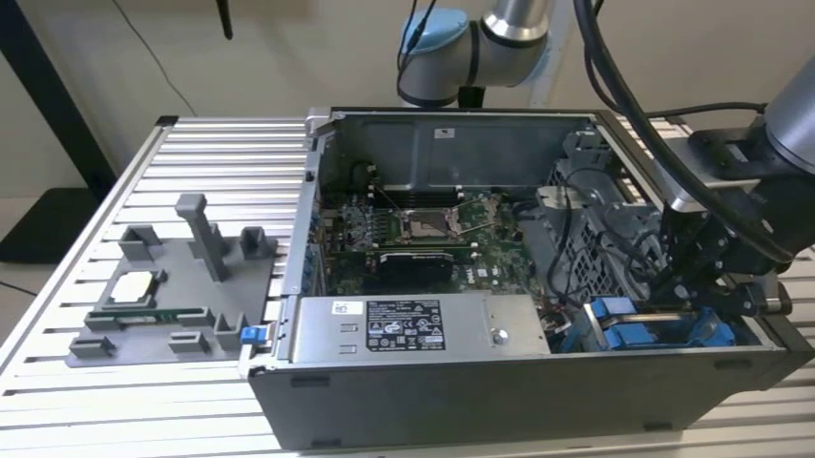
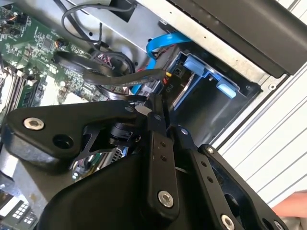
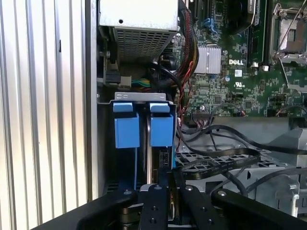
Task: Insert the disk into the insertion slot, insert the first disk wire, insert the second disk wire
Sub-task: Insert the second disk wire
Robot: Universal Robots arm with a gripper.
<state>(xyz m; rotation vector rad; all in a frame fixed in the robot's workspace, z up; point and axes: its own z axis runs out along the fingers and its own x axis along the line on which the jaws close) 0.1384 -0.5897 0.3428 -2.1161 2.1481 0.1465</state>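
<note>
The gripper [image 3: 165, 189] fills the foreground in both wrist views, its black linkage arms drawn together and its fingers [image 2: 157, 108] pinched nearly shut on something thin and dark at the back edge of the disk [image 3: 158, 165]; what that thing is cannot be made out, though it sits where a wire plug would go. The disk, in its blue caddy [image 3: 161, 127], stands on edge inside the slot [image 3: 141, 98] of the grey drive cage, at the case corner beside the power supply [image 1: 421, 329]; a second blue caddy [image 3: 126, 127] sits just beside it; in the exterior view the gripper [image 1: 681, 301] hangs over that same corner, at that view's right. Black cables [image 3: 216, 148] loop across the perforated panel [image 3: 211, 165] close to the fingers, and a blue ribbon cable [image 2: 163, 45] curls near the caddy tabs. The risks, as they appear from here: a plug pressed in off-line could jam or bend at the disk's connector; the loose cables could snag on the linkage and be dragged; the narrow gap between cage wall and caddy leaves the fingers little room, so a sideways push might strike the sheet metal or unseat the disk.
</note>
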